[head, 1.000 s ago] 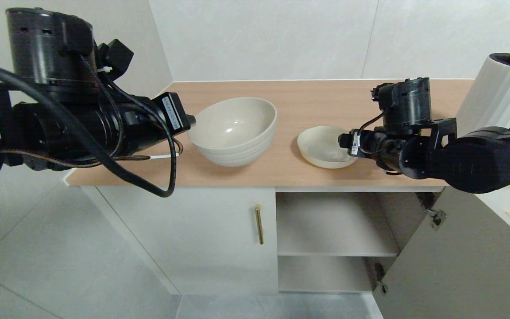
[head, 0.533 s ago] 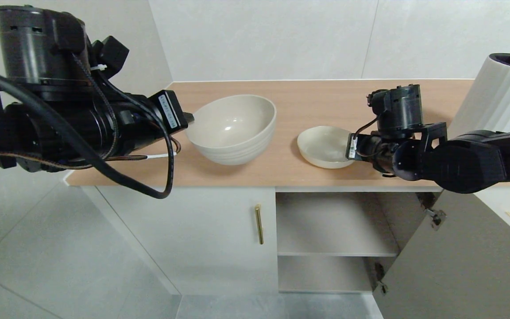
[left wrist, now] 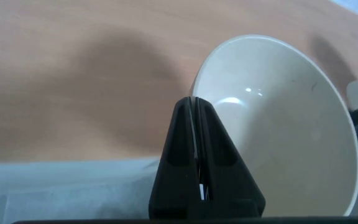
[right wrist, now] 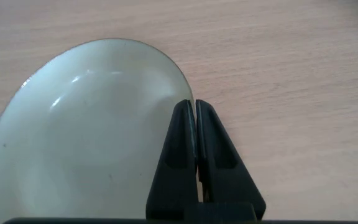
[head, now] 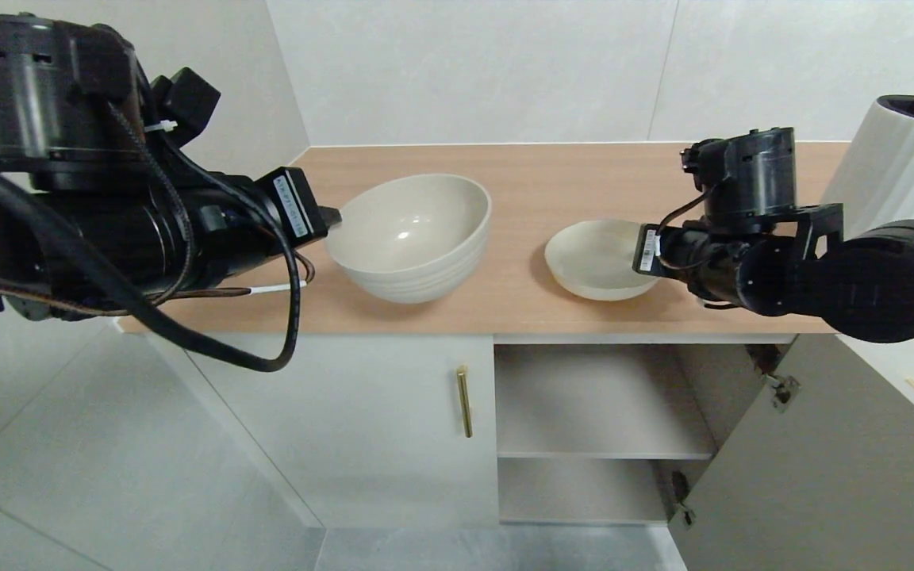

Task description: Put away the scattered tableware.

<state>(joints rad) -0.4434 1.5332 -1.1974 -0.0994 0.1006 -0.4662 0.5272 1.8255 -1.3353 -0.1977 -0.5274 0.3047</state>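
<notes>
Grasps set: left gripper pinches the deep beige ceramic bowl, right gripper the shallow cream dish (next, I'd say, the open white cupboard).

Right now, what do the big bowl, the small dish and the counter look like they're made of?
Big bowl: likely glazed ceramic, cream and glossy, with a bright glint inside and a ribbed outer wall; melamine is possible. Small dish: same cream gloss, probably ceramic too. Counter: light wood-grain surface, matte; possibly laminate.
</notes>
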